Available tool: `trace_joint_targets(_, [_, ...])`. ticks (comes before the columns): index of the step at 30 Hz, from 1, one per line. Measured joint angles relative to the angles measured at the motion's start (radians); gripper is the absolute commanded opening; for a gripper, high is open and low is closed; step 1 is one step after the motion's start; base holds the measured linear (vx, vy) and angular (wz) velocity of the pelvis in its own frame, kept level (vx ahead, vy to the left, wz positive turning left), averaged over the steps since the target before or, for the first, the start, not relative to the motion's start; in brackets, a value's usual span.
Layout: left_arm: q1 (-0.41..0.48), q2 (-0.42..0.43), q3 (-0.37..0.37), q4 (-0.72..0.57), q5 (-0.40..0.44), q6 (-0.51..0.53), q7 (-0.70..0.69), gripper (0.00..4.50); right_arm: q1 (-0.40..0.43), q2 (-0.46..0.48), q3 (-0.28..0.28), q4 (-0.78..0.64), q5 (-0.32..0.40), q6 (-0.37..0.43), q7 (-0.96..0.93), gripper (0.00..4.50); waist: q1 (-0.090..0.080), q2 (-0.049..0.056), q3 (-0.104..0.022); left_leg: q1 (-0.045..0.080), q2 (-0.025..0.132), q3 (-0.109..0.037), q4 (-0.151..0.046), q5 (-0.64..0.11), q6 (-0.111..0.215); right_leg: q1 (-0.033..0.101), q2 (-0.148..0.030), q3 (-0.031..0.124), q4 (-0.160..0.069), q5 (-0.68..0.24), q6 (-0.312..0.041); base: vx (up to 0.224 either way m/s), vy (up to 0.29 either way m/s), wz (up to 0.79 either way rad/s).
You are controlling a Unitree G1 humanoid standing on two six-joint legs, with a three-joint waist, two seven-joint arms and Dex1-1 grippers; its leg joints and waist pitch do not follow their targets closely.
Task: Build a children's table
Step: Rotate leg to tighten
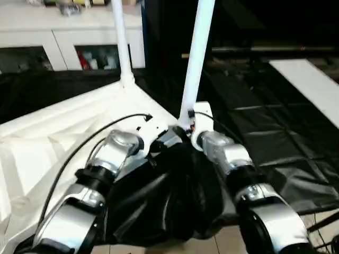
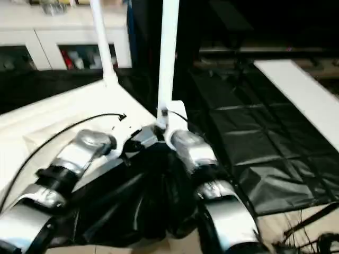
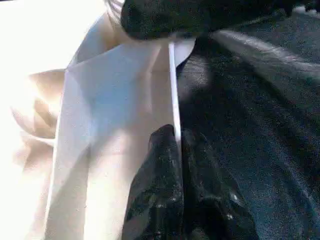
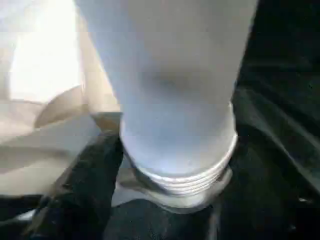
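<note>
The children's table lies upside down, its white top [image 1: 63, 127] resting on the black sheet. Two white legs stand upright in its corner sockets: a far leg [image 1: 121, 42] and a near leg [image 1: 198, 53]. My left gripper [image 3: 174, 137] is shut on the top's thin rim [image 3: 172, 85], close to the near corner. My right gripper [image 1: 186, 126] is at the foot of the near leg. In the right wrist view the leg [image 4: 175, 75] looms close, its ribbed end [image 4: 185, 175] seated in the socket.
A black sheet [image 1: 265, 132] [image 1: 159, 201] covers the big table and bunches up under my forearms. A white cabinet [image 1: 53, 26] stands behind. A flat white board [image 1: 312, 84] lies at the far right. Bare floor [image 1: 212, 246] shows at the front edge.
</note>
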Motion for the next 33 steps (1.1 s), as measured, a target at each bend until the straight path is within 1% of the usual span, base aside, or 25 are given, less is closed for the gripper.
trace_joint_targets(1, [0.002, 0.002, 0.000, -0.004, -0.003, -0.007, -0.007, 0.00, 0.010, -0.010, 0.009, -0.018, -0.003, 0.004, 0.020, 3.83, 0.001, -0.001, 0.000, -0.003, 0.000, 0.004, 0.006, 0.003, 0.004, -0.001, -0.002, 0.002, 0.002, 0.029, -0.006, 0.000, 0.000, 0.00])
trace_joint_targets(2, [0.004, 0.004, -0.002, -0.005, -0.004, -0.017, -0.011, 0.00, 0.023, -0.019, 0.019, -0.042, -0.006, 0.013, 0.031, 3.94, 0.002, -0.002, -0.001, -0.003, 0.000, 0.007, 0.008, 0.003, 0.004, -0.001, -0.004, 0.003, 0.004, 0.042, -0.005, 0.000, 0.000, 0.00])
trace_joint_targets(3, [0.008, 0.006, -0.002, -0.010, -0.006, -0.023, -0.016, 0.00, 0.031, -0.026, 0.023, -0.058, -0.006, 0.016, 0.048, 4.04, 0.003, 0.000, 0.000, -0.002, 0.001, 0.010, 0.005, 0.003, 0.004, -0.002, -0.005, 0.002, 0.006, 0.041, -0.002, 0.000, 0.000, 0.00])
trace_joint_targets(5, [0.019, 0.028, -0.009, -0.029, -0.013, -0.050, -0.035, 0.00, 0.073, -0.072, 0.059, -0.146, -0.003, 0.042, 0.102, 4.10, 0.012, 0.001, 0.001, -0.004, 0.003, 0.012, -0.003, 0.003, 0.004, -0.007, -0.006, -0.001, 0.006, 0.036, 0.006, 0.000, 0.000, 0.00])
trace_joint_targets(7, [0.046, 0.049, -0.009, -0.057, -0.022, -0.102, -0.063, 0.00, 0.116, -0.119, 0.087, -0.228, 0.007, 0.053, 0.179, 4.35, 0.021, 0.002, 0.000, -0.009, 0.010, 0.017, -0.004, 0.004, 0.001, -0.011, -0.004, -0.004, 0.008, 0.037, 0.008, 0.027, -0.019, 0.01])
trace_joint_targets(9, [0.063, 0.071, -0.009, -0.077, -0.035, -0.132, -0.095, 0.00, 0.153, -0.161, 0.122, -0.296, 0.008, 0.049, 0.262, 4.35, 0.027, 0.002, 0.000, -0.013, 0.015, 0.019, -0.002, 0.005, 0.000, -0.015, -0.001, -0.005, 0.013, 0.032, 0.010, 0.056, -0.032, 0.01])
trace_joint_targets(10, [0.072, 0.086, -0.006, -0.095, -0.039, -0.144, -0.115, 0.00, 0.172, -0.194, 0.143, -0.328, 0.006, 0.036, 0.316, 4.35, 0.030, 0.002, 0.000, -0.018, 0.018, 0.019, 0.005, 0.006, 0.001, -0.021, 0.002, -0.005, 0.020, 0.029, 0.008, 0.000, 0.000, 0.00])
trace_joint_targets(11, [0.087, 0.103, -0.005, -0.108, -0.044, -0.170, -0.136, 0.00, 0.196, -0.217, 0.161, -0.360, 0.006, 0.016, 0.363, 4.35, 0.031, 0.003, 0.000, -0.021, 0.021, 0.019, 0.010, 0.007, 0.005, -0.023, 0.003, -0.005, 0.024, 0.026, 0.007, 0.000, 0.000, 0.00])
trace_joint_targets(14, [0.125, 0.145, 0.004, -0.139, -0.064, -0.231, -0.195, 0.00, 0.239, -0.271, 0.192, -0.415, 0.009, -0.037, 0.484, 4.35, 0.035, 0.004, 0.001, -0.025, 0.024, 0.019, 0.010, 0.008, 0.006, -0.027, 0.005, -0.007, 0.024, 0.025, 0.005, 0.000, 0.000, 0.00])
trace_joint_targets(16, [0.149, 0.181, 0.004, -0.162, -0.078, -0.266, -0.232, 0.00, 0.275, -0.317, 0.208, -0.459, 0.026, -0.071, 0.567, 4.35, 0.043, 0.005, 0.001, -0.026, 0.025, 0.019, 0.011, 0.008, 0.006, -0.027, 0.005, -0.008, 0.024, 0.025, 0.004, 0.000, 0.000, 0.00])
trace_joint_targets(18, [0.164, 0.206, 0.004, -0.170, -0.081, -0.294, -0.254, 0.00, 0.285, -0.328, 0.213, -0.483, 0.032, -0.083, 0.601, 4.35, 0.043, 0.006, 0.002, -0.025, 0.025, 0.019, 0.012, 0.008, 0.006, -0.027, 0.006, -0.008, 0.025, 0.025, 0.004, 0.000, 0.000, 0.00])
trace_joint_targets(19, [0.179, 0.225, 0.005, -0.180, -0.086, -0.312, -0.269, 0.00, 0.288, -0.331, 0.214, -0.492, 0.037, -0.106, 0.612, 4.35, 0.042, 0.006, 0.002, -0.025, 0.025, 0.020, 0.014, 0.008, 0.006, -0.027, 0.006, -0.007, 0.026, 0.025, 0.004, 0.000, 0.000, 0.00])
trace_joint_targets(22, [0.210, 0.234, 0.001, -0.205, -0.108, -0.337, -0.311, 0.00, 0.287, -0.331, 0.217, -0.525, 0.050, -0.140, 0.627, 4.35, 0.045, 0.006, 0.002, -0.024, 0.025, 0.020, 0.017, 0.005, 0.001, -0.027, 0.006, -0.006, 0.029, 0.025, 0.003, 0.000, 0.000, 0.00])
trace_joint_targets(24, [0.225, 0.238, -0.001, -0.224, -0.113, -0.342, -0.336, 0.00, 0.286, -0.332, 0.226, -0.535, 0.050, -0.156, 0.644, 4.35, 0.049, 0.007, 0.002, -0.024, 0.025, 0.020, 0.018, 0.005, 0.001, -0.026, 0.005, -0.006, 0.031, 0.025, 0.003, 0.000, 0.000, 0.00])
trace_joint_targets(28, [0.259, 0.269, 0.000, -0.267, -0.143, -0.335, -0.377, 0.00, 0.311, -0.352, 0.239, -0.555, 0.063, -0.181, 0.715, 4.35, 0.047, 0.006, 0.003, -0.024, 0.025, 0.021, 0.022, 0.005, 0.001, -0.027, 0.005, -0.004, 0.036, 0.025, 0.004, 0.000, 0.000, 0.00])
trace_joint_targets(33, [0.262, 0.275, 0.000, -0.269, -0.152, -0.334, -0.394, 0.00, 0.313, -0.357, 0.257, -0.541, 0.061, -0.213, 0.741, 4.35, 0.047, 0.007, 0.003, -0.024, 0.026, 0.021, 0.026, 0.005, 0.001, -0.027, 0.005, -0.004, 0.041, 0.025, 0.003, 0.000, 0.000, 0.00])
